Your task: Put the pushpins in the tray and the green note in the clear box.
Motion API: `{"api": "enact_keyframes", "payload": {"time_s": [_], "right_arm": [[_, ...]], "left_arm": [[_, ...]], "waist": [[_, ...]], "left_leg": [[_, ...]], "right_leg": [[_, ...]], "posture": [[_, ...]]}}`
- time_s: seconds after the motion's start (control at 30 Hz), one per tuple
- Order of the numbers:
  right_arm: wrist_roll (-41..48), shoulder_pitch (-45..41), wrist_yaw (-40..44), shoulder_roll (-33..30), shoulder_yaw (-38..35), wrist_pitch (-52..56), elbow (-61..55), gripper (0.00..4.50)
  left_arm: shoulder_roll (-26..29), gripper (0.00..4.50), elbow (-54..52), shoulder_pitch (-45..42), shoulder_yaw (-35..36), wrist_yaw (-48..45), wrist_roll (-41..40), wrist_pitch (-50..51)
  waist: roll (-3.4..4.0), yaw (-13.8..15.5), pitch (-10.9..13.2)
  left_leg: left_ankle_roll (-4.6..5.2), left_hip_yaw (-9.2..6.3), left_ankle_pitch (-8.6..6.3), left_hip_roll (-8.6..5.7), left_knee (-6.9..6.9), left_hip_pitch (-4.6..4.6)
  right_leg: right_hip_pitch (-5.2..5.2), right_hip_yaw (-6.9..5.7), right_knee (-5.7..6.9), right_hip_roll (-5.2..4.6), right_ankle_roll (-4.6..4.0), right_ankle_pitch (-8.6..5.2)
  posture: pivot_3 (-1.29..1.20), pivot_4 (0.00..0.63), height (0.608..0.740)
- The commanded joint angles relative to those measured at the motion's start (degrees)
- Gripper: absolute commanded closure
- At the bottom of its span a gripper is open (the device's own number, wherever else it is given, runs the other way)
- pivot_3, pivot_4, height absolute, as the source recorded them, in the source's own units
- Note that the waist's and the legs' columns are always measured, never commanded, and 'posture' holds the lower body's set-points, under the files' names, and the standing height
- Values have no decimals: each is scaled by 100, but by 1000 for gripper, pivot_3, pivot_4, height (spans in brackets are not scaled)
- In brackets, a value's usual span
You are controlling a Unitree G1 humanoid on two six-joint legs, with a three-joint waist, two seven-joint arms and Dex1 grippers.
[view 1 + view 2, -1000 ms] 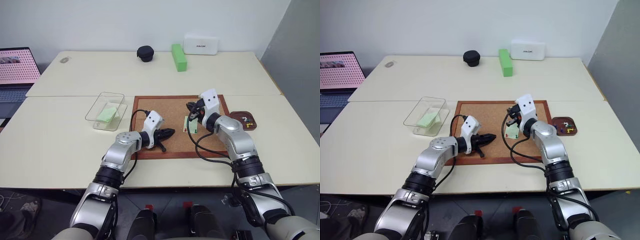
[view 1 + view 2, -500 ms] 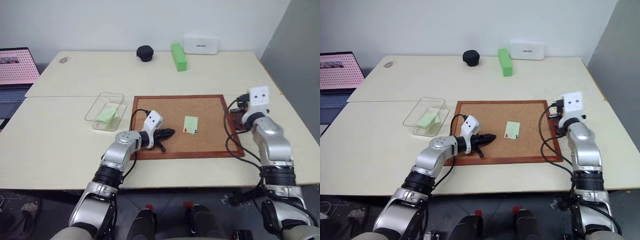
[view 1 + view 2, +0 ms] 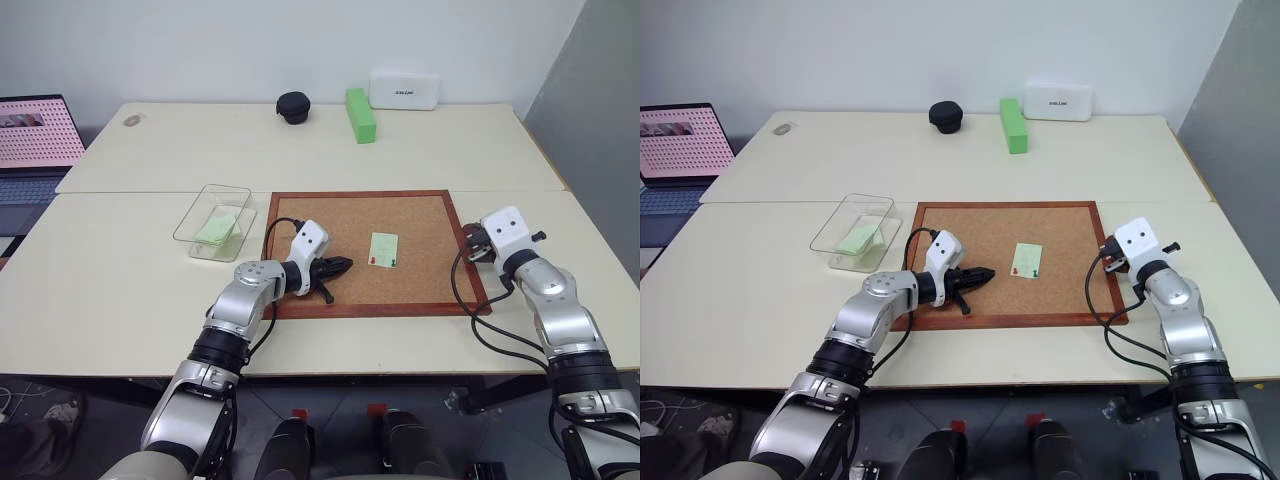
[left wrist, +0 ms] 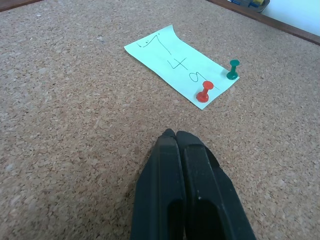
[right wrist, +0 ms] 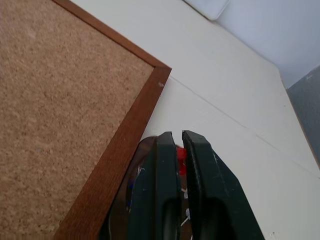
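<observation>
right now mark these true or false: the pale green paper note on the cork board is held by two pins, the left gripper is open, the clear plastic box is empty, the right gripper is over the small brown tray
1. The pale green paper note on the wood-framed cork board has two pins in it. True: a red pushpin and a green pushpin.
2. The left gripper is open. False: its fingers are pressed together, holding nothing.
3. The clear plastic box is empty. False: a pale green slip lies inside.
4. The right gripper is over the small brown tray. True: it has a red pushpin head between its fingers, which stand slightly apart.
</observation>
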Motion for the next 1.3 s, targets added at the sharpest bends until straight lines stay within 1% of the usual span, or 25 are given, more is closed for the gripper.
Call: {"api": "enact_keyframes", "payload": {"time_s": [0.03, 0.1, 0.27, 0.43, 0.53, 0.57, 0.67, 0.73, 0.8, 1.0, 1.13, 1.3], "right_arm": [[-83, -86, -13, -115, -66, -138, 41, 3294], [-115, -85, -27, -130, -75, -149, 85, 2938], [-156, -81, -51, -124, -99, -144, 135, 1773], [-145, -1, -72, -153, -183, -177, 26, 757], [104, 154, 174, -105, -239, -228, -237, 213], [499, 299, 514, -5, -289, -199, -575, 77], [1790, 761, 1667, 194, -270, 330, -1628, 77], [2210, 971, 1980, 251, -206, 687, -2066, 77], [2467, 1094, 2065, 432, -82, 912, -2359, 77], [2517, 947, 1926, 848, 158, 1058, -2405, 77], [2279, 694, 1969, 1085, 451, 804, -1925, 77], [2131, 384, 2034, 1274, 565, 533, -1268, 77]], "left_arm": [[0, 4500, 190, 160, -161, 59, 207, 123], [-1, 4500, 178, 165, -160, 63, 202, 133], [-2, 4500, 214, 148, -159, 75, 218, 100], [-1, 4500, 252, 124, -159, 69, 224, 85], [4, 4500, 268, 113, -164, 71, 234, 78], [7, 4500, 262, 117, -165, 70, 233, 86], [15, 4500, 247, 134, -170, 64, 230, 95], [13, 4500, 245, 141, -175, 64, 230, 92], [-12, 4500, 230, 132, -177, 59, 209, 104], [-26, 4500, 201, 106, -179, 46, 200, 136], [10, 4500, 179, 117, -183, 28, 209, 148], [45, 4500, 120, 133, -190, 2, 202, 181]], "waist": [[0, 0, 0], [0, -1, 0], [0, -1, 0], [0, -1, 0], [0, -1, 0], [0, -1, 0], [-1, -5, 1], [-1, -5, 1], [-1, -2, 1], [-8, 2, 0], [-7, -1, 0], [-8, 4, 0]], "left_leg": [[0, 0, 0, 0, 0, 0], [0, 0, 0, 0, 0, 1], [0, 0, 0, 0, 0, 0], [0, 0, 0, 0, 0, 0], [0, 0, 0, 0, 0, 0], [0, 0, 0, 0, 0, 0], [0, -4, 0, 1, -1, -1], [0, -7, 0, 4, -2, 0], [0, -8, 0, 4, 0, 0], [0, -9, 0, 3, 0, -2], [0, -9, 0, 4, -1, -1], [-1, -9, 0, 3, -2, -2]], "right_leg": [[0, -1, 0, 0, -1, 0], [0, -1, 1, 0, 0, 0], [0, 0, 0, 0, -1, 0], [0, -1, 0, 0, -1, 0], [0, -1, 0, 0, -1, 0], [0, -1, 0, 0, -1, 0], [1, -3, 0, 2, 0, 0], [1, -5, 1, 4, 2, 0], [1, -6, 0, 4, 1, 0], [1, -9, -3, 2, -20, -13], [0, -9, -4, 2, -19, -12], [0, -10, -5, 1, -16, -10]], "posture": [[0, 150, 740], [0, 150, 740], [0, 150, 740], [0, 150, 740], [0, 150, 740], [0, 150, 740], [0, 150, 740], [0, 150, 740], [0, 150, 740], [0, 150, 740], [0, 150, 740], [0, 150, 740]]}}
